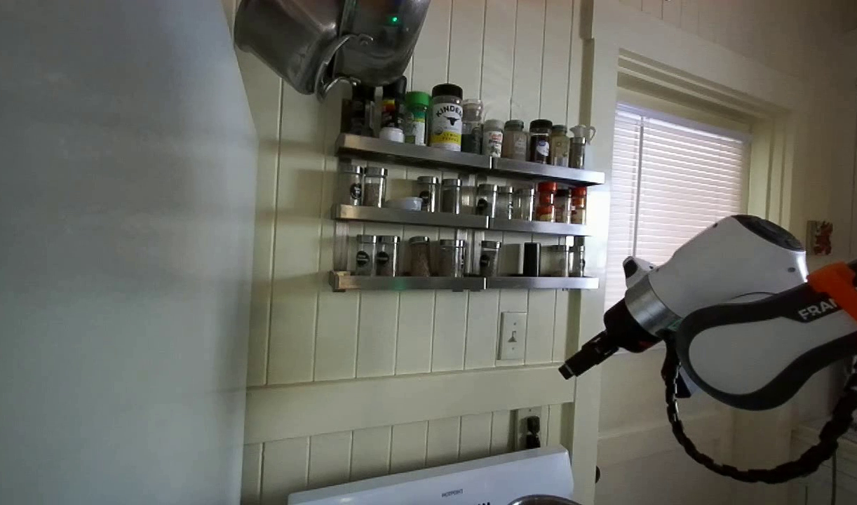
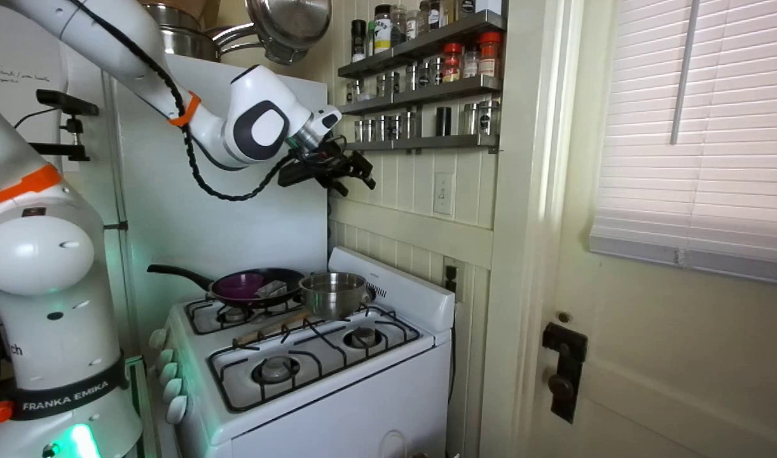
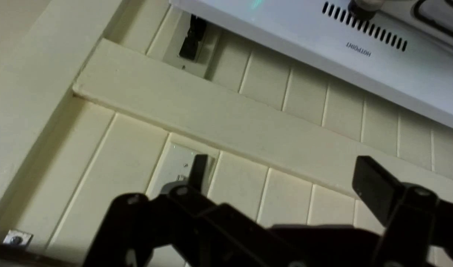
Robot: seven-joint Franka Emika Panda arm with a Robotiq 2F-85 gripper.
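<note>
Jars (image 1: 451, 259) line three metal shelves (image 1: 414, 282) in an exterior view, and we find the claw (image 1: 567, 372) at five o'clock from them, seen side-on and pointing toward eight o'clock. The light switch (image 1: 513, 337), nearest to it here, sits on the wall (image 1: 414, 330) at ten o'clock from its tip.

In an exterior view we see the light switch at three o'clock from the claw and the shelves at one. At six o'clock a steel pot (image 2: 333, 302) stands on the stove (image 2: 337, 394); just beside it, between seven and eight, a frying pan (image 2: 292, 283) holds a purple bowl (image 2: 239, 286).

In the wrist view we see the claw spread wide, gripping nothing; one fingertip (image 3: 198, 170) partly covers the light switch, at nine o'clock from the gap. The stove's back panel (image 3: 345, 63) lies at one o'clock, a black plug (image 3: 192, 39) in its outlet (image 3: 176, 52) at eleven.
</note>
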